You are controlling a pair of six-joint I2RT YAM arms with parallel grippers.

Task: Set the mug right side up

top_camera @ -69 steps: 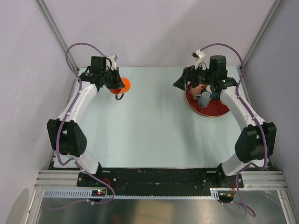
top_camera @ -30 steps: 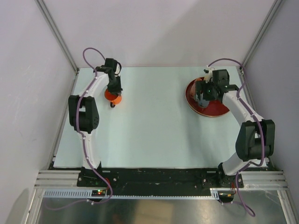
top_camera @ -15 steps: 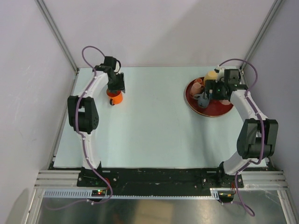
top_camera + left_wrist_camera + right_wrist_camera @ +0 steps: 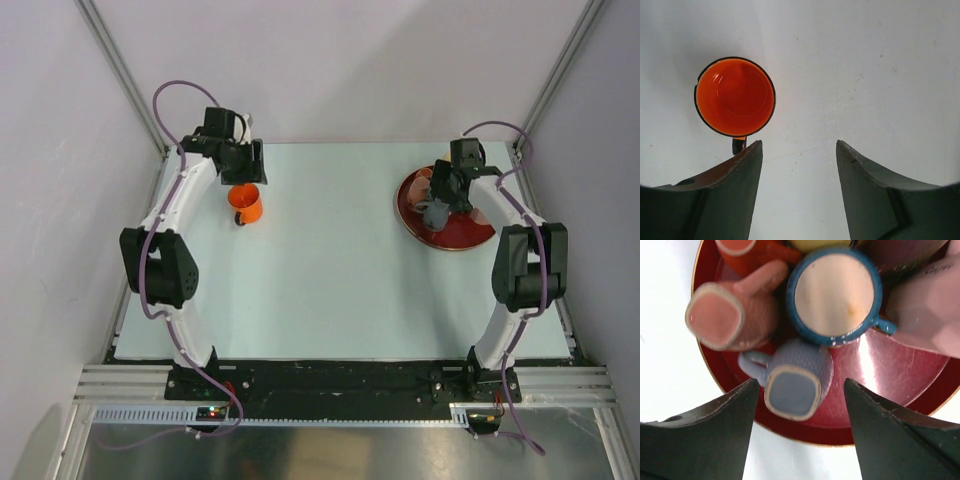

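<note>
An orange mug [image 4: 735, 96] stands on the table with its mouth up and its dark handle [image 4: 738, 145] toward the camera; in the top view the orange mug [image 4: 246, 204] sits at the far left. My left gripper [image 4: 799, 142] is open above the table, nearly over the mug and apart from it, with nothing between its fingers. My right gripper [image 4: 801, 381] hangs open over a red plate [image 4: 890, 405]. Below its spread fingers a grey-blue mug [image 4: 795, 385] stands bottom up, untouched.
The red plate [image 4: 463, 238] at the far right also holds a pink mug [image 4: 727, 315] standing bottom up, a blue-rimmed mug [image 4: 835, 292], a pale pink mug [image 4: 925, 305] and a red-orange one [image 4: 742, 250]. Side walls and frame posts stand close to both arms.
My left gripper has opened, let go of the orange mug and drawn back up. My right gripper has shifted over the plate and narrowed a little.
</note>
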